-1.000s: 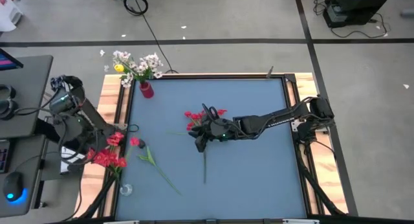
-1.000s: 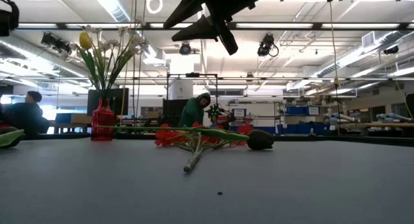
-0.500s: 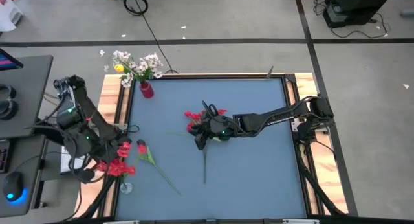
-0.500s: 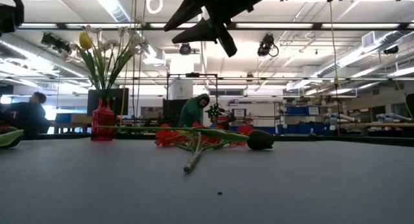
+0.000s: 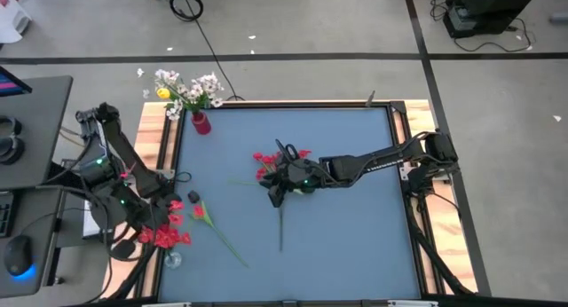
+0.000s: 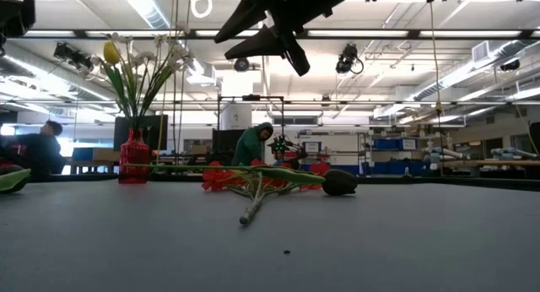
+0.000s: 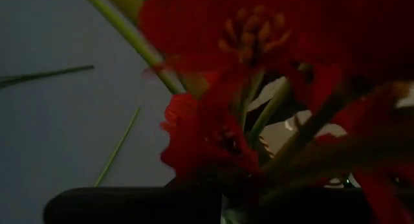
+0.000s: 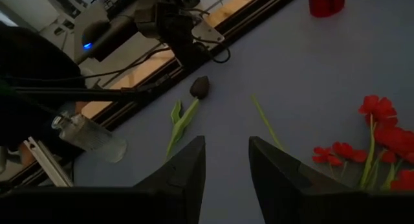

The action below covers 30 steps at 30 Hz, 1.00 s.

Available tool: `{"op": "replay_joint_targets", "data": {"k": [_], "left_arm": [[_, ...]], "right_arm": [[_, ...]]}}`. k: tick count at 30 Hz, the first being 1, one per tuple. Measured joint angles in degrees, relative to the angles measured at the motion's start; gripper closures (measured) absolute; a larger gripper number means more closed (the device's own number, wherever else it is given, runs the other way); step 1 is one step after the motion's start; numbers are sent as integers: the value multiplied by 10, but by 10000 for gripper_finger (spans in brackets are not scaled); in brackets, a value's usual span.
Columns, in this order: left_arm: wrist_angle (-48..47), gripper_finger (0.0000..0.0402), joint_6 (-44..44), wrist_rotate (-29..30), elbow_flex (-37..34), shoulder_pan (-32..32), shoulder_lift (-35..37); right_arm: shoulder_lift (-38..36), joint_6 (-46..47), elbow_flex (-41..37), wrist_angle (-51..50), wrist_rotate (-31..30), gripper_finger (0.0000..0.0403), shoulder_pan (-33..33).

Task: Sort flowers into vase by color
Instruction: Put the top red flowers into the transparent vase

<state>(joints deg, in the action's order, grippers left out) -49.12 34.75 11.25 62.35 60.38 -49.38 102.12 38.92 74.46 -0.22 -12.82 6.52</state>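
Red sprig (image 5: 266, 161): lies flat on the table (image 5: 355, 245) under the right gripper (image 5: 277, 190). Its blossoms show ahead of the fingertips and off to one side in the right wrist view. Its long axis runs from the blossoms under the gripper and out the other side, toward the table's front edge.

Right gripper fingers are parted with a clear gap between them, holding nothing. In the low view the gripper hangs well above the sprig, not touching. This arm is much the nearer to it. Judgement: the next move is a straight descent, and the fingers need to straddle the thin stem across its axis.

Farther ahead of these fingers: one dark tulip (image 5: 193, 198) lying on the table, its green stem apart from the sprig.

Beyond that: the left gripper (image 5: 149, 234), closed on a red bunch (image 5: 164, 229) held over the table's edge. The clear glass vase (image 5: 172, 259) sits just beside the bunch.

Farthest: red vase (image 5: 201, 123) holding white and yellow flowers (image 5: 188, 90).

Counts: vases 2, loose red sprig 1, dark tulip 1, held red bunch 1.
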Motion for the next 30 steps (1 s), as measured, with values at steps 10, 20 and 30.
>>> {"op": "replay_joint_targets", "data": {"k": [10,20,30], "left_arm": [[1,329,42,29,0,0,-29],[5,235,162,32,0,45,-32],[4,185,231,21,0,106,-32]], "right_arm": [[0,-1,0,-9,25,275,0],[0,-1,0,-24,40,275,0],[0,-18,0,-29,55,274,0]]}}
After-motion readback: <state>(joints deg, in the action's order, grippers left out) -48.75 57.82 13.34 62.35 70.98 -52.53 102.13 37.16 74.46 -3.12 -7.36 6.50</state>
